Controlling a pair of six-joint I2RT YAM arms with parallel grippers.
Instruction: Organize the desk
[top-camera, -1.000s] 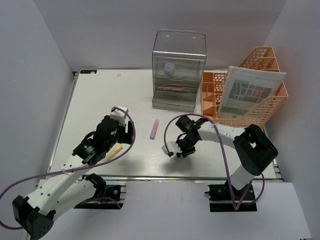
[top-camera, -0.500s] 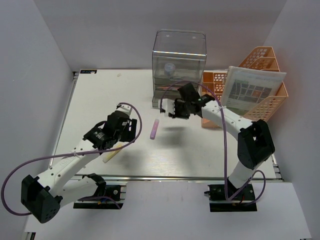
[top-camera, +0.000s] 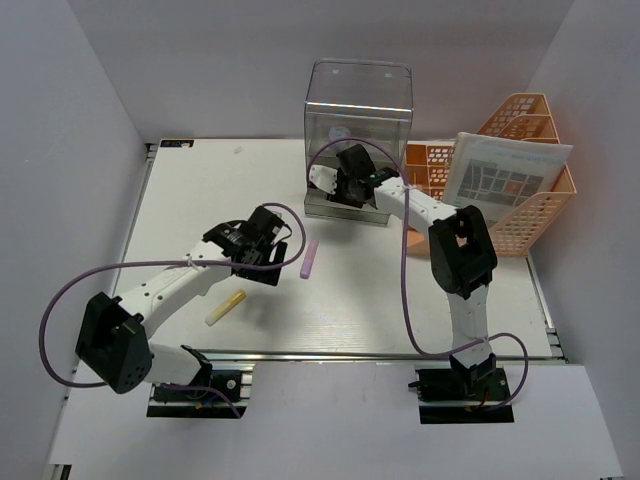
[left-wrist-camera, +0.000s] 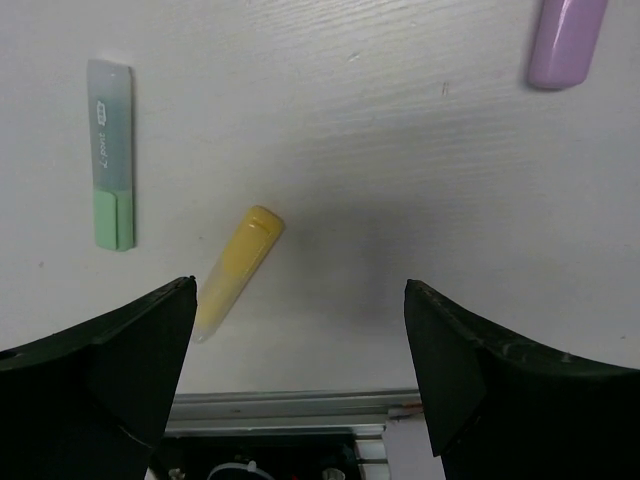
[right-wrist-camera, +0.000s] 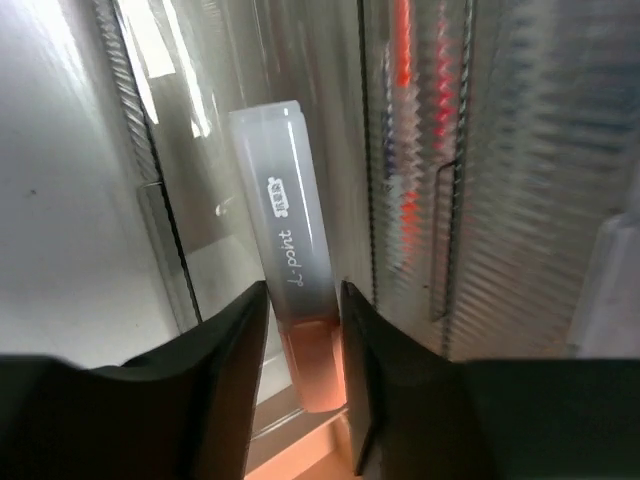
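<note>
White desk (top-camera: 400, 310), long axis left-right, right end effector (right-wrist-camera: 303, 295) gripping orange highlighter (right-wrist-camera: 285, 220)

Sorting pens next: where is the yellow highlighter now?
In the top view the yellow highlighter lies on the desk, front left near the rail, beside the left arm.

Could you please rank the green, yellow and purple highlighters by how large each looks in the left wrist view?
1. green highlighter: longest, fully in view.
2. yellow highlighter: shorter and slimmer.
3. purple highlighter: smallest visible patch, but the top edge of the frame cuts it off, so its true rank is unsure.
</note>
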